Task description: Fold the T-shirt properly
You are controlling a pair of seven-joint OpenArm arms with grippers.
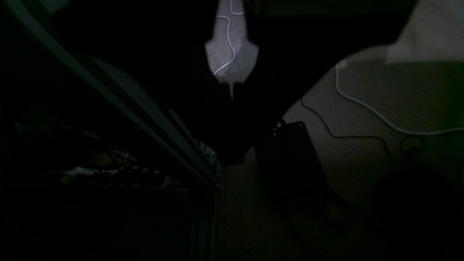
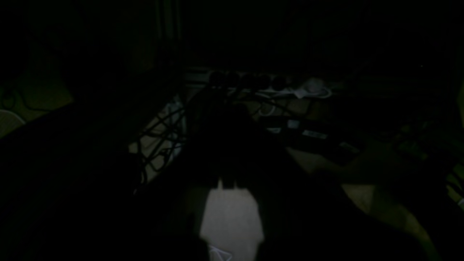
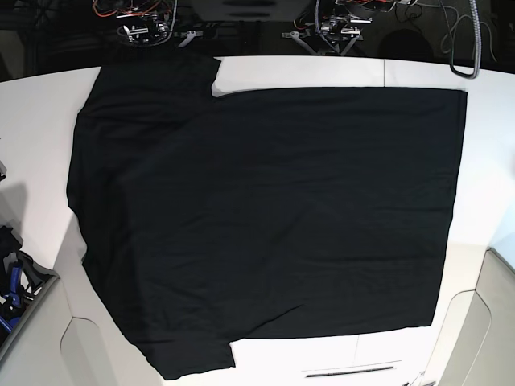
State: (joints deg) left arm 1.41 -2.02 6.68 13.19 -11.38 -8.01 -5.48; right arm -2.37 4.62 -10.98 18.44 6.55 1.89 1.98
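The black T-shirt lies spread flat on the white table in the base view. Its hem is at the right and its sleeves are at the upper left and lower left. No print shows. Both grippers are in the base view. The wrist views are very dark and look down at the floor. My left gripper and my right gripper show there only as dark silhouettes. Their jaws seem to meet at the tips, with nothing between them. Both are away from the shirt.
My grippers and their wiring are at the table's far edge. A grey bin with blue items sits at the left. Below are carpet, a white cable, a metal frame leg and a power strip.
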